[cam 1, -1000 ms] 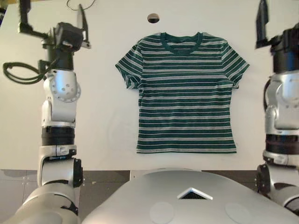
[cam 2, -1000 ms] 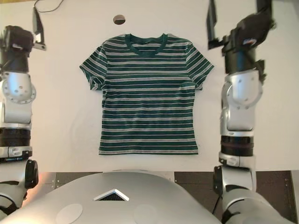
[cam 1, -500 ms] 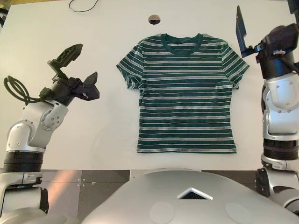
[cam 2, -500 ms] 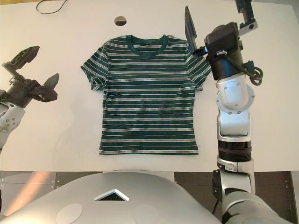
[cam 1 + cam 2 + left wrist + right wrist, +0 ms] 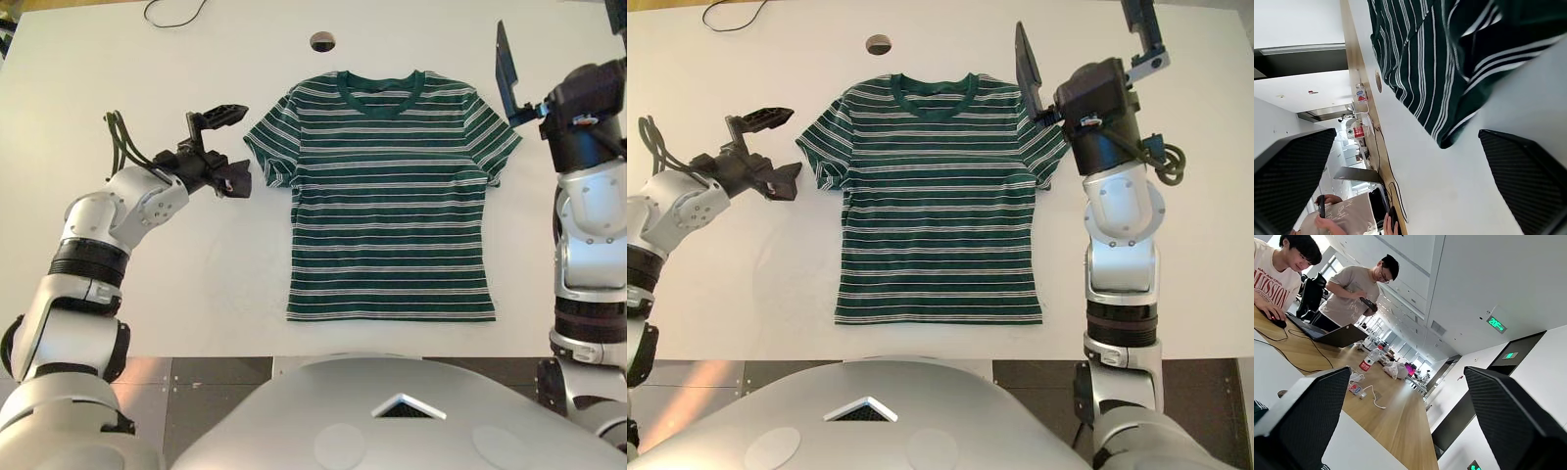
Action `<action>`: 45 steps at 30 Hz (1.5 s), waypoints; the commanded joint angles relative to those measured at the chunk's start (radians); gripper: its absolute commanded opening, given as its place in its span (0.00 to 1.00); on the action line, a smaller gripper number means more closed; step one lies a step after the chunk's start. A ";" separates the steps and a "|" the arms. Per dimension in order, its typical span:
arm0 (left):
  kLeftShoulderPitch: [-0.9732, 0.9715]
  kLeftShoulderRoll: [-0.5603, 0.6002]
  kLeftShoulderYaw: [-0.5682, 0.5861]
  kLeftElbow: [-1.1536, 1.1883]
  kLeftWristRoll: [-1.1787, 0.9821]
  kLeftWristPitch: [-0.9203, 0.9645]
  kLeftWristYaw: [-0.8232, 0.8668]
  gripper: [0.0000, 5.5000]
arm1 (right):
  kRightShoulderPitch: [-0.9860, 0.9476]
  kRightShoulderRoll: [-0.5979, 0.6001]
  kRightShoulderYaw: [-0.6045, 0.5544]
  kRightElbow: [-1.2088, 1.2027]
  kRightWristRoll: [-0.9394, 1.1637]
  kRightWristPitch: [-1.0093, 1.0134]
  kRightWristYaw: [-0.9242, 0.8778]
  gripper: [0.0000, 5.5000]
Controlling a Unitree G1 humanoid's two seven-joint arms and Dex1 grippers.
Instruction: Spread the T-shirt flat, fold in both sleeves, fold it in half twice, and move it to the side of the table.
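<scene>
Two thin layers of striped knit are what you have to handle. The T-shirt [image 5: 392, 196] lies spread flat in the middle of the white table [image 5: 196, 284], collar on the far side, hem on the near side, both sleeves out to the sides. I judge the spreading done and the sleeve folds next.

Your left gripper [image 5: 243, 147] sits low over the table just beside the left sleeve [image 5: 269, 157], apart from it, spread wide and holding nothing. Your right gripper [image 5: 1078, 39] is raised above the table near the right sleeve [image 5: 500, 147], pointing upward, likewise spread and empty.

Expect the cloth to be light, limp and a little stretchy. It probably won't hold a shape, so it will likely sag and trail from wherever you pinch it, and it may drag across the smooth tabletop instead of lifting cleanly. Take each sleeve at its outer cuff edge, catching both layers, and carry it inward over the chest. For the halving folds, grip near the corners of the hem or shoulders, one per gripper, so the edge travels level. A pinch on one layer alone would likely peel the shirt apart and wrinkle it.
</scene>
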 commanded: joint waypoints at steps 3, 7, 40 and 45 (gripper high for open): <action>-0.091 -0.040 -0.106 0.140 0.077 0.005 0.035 1.00 | 0.012 0.002 -0.016 -0.026 -0.003 0.014 0.007 0.78; -0.135 -0.065 -0.148 0.203 0.082 -0.004 0.074 1.00 | 0.018 0.004 -0.019 -0.032 -0.003 0.018 0.006 0.78; -0.208 -0.090 -0.288 0.341 0.073 -0.007 0.153 0.14 | 0.041 0.024 -0.055 -0.075 0.022 0.049 0.007 0.77; -0.208 -0.089 -0.272 0.357 0.064 0.029 0.182 0.02 | 0.049 0.028 -0.059 -0.069 0.024 0.044 0.007 0.77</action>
